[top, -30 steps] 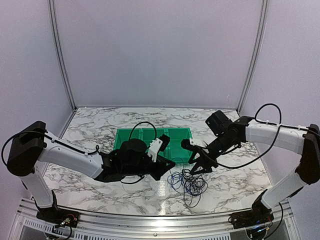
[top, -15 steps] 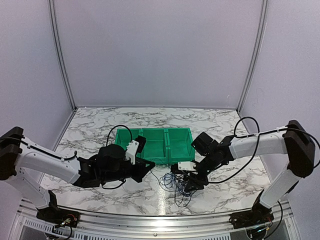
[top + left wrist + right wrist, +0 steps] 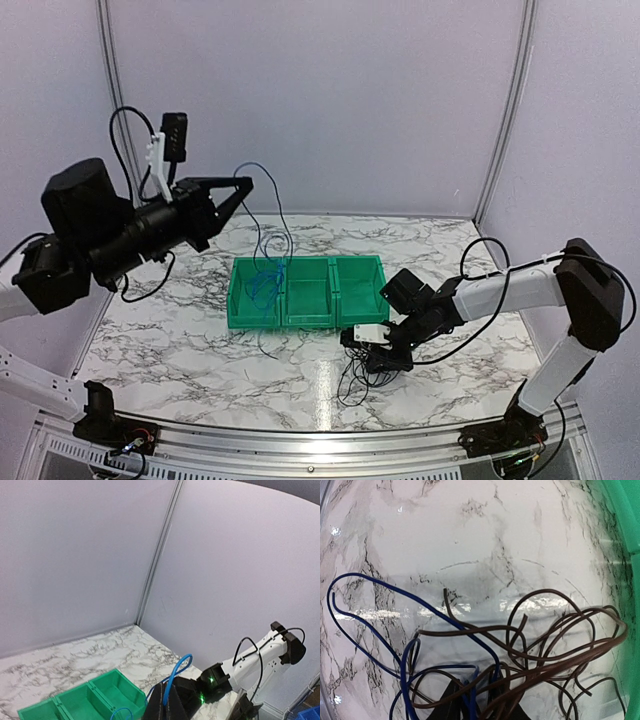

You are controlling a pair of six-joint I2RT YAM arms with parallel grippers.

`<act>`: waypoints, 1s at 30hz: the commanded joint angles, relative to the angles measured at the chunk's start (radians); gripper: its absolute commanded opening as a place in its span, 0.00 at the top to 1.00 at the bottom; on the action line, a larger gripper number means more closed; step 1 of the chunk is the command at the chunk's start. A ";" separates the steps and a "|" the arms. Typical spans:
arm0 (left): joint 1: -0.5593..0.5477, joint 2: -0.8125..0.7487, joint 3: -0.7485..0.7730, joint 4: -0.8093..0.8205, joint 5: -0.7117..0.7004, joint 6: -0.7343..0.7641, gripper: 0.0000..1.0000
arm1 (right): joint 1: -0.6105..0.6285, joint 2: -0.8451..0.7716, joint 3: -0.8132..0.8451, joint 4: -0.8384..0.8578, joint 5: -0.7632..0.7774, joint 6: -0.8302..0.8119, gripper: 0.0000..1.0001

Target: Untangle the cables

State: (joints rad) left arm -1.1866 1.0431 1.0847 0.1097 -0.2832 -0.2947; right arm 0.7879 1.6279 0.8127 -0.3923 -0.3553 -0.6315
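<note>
**Blue cable held high, tangle held low: the pulling-apart step.**

The blue cable [image 3: 265,285] hangs in loose loops from the left gripper, in front of the left compartment of the bin [image 3: 305,318]. That gripper is closed on it high above the far-left part of the table [image 3: 180,340]. I cannot tell whether its lower end is clear of the rest. The tangle [image 3: 360,372] of dark cables, with a darker blue strand through it, lies just before the bin's right end, toward the near edge. The right gripper [image 3: 372,352] is down on it, but I cannot tell whether it pinches a strand or only straddles them. I judge one cable is nearly separated. Next, it needs laying down well apart from the tangle, then a single dark strand picked out without snagging.
</note>
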 commanded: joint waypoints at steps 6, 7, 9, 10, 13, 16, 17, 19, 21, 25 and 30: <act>-0.004 0.014 0.338 -0.376 -0.180 0.284 1.00 | -0.014 -0.016 0.007 -0.063 0.044 0.011 0.66; -0.004 0.023 0.351 -0.389 -0.184 0.288 1.00 | -0.018 -0.043 0.025 -0.086 0.026 0.005 0.62; -0.004 0.034 0.357 -0.393 -0.183 0.316 1.00 | -0.019 -0.112 0.055 -0.143 -0.017 -0.021 0.52; -0.004 0.038 0.355 -0.393 -0.177 0.315 1.00 | -0.020 -0.148 0.077 -0.174 -0.042 -0.034 0.49; -0.004 0.056 0.333 -0.391 -0.138 0.301 1.00 | -0.021 -0.234 0.160 -0.259 -0.089 -0.068 0.41; -0.004 0.076 0.289 -0.381 -0.083 0.258 1.00 | -0.020 -0.275 0.255 -0.315 -0.112 -0.078 0.39; -0.004 0.082 0.262 -0.371 -0.070 0.239 1.00 | -0.020 -0.277 0.286 -0.327 -0.115 -0.077 0.38; -0.004 0.094 0.213 -0.335 -0.043 0.203 1.00 | -0.020 -0.273 0.335 -0.329 -0.118 -0.054 0.36; -0.004 0.096 0.140 -0.262 -0.021 0.156 1.00 | -0.019 -0.264 0.355 -0.305 -0.132 -0.030 0.36; -0.004 0.076 -0.057 -0.023 -0.006 0.045 1.00 | -0.020 -0.238 0.312 -0.204 -0.143 0.027 0.36; -0.004 0.061 -0.347 0.152 -0.147 -0.094 1.00 | -0.019 -0.179 0.249 -0.123 -0.127 0.076 0.36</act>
State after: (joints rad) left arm -1.1866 1.1286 0.8898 0.0589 -0.3359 -0.2485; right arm 0.7700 1.4033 1.1004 -0.5903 -0.4820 -0.6170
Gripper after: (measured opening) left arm 0.017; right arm 0.642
